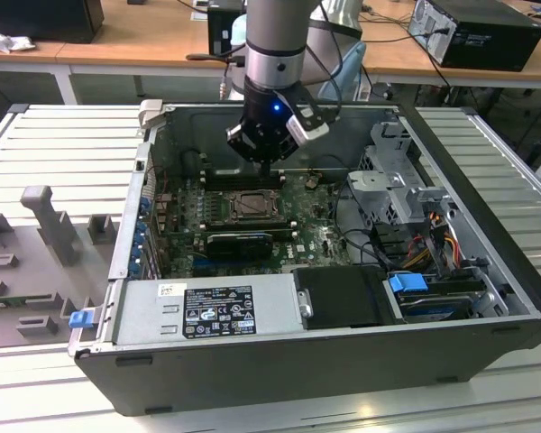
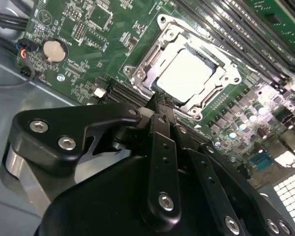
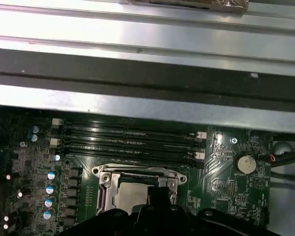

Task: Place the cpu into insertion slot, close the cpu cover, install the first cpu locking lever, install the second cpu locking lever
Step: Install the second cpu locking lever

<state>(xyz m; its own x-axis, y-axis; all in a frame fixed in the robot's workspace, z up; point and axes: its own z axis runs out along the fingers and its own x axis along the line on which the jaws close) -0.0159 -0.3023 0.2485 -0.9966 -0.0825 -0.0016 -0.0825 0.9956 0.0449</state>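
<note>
Down on the green motherboard (image 1: 252, 221), the one cpu (image 2: 187, 73) lies flat in the single insertion slot (image 3: 137, 189), its pale square top showing through the cut-out of the cpu cover (image 2: 162, 27), which lies shut over it (one silver frame, bolted at its corners). In the second wrist view the gripper (image 2: 157, 101) hovers just beside the near edge of that frame; its black fingers (image 2: 160, 142) appear pressed together with nothing between them, the tips near the socket's rim, though contact cannot be told. In the first wrist view four long black memory slots (image 3: 128, 140) run side by side just beyond the socket, and one round coin battery (image 3: 244, 163) sits on the board off to one side. A row of small capacitors (image 3: 50, 189) stands on the other side. In the exterior view the arm (image 1: 272, 54) reaches down into the one open computer case (image 1: 487, 271), which lies on its side on a ribbed grey bench (image 1: 63, 153). A metal power supply box (image 1: 207, 311) fills the case's near corner, toward the exterior view's left.
</note>
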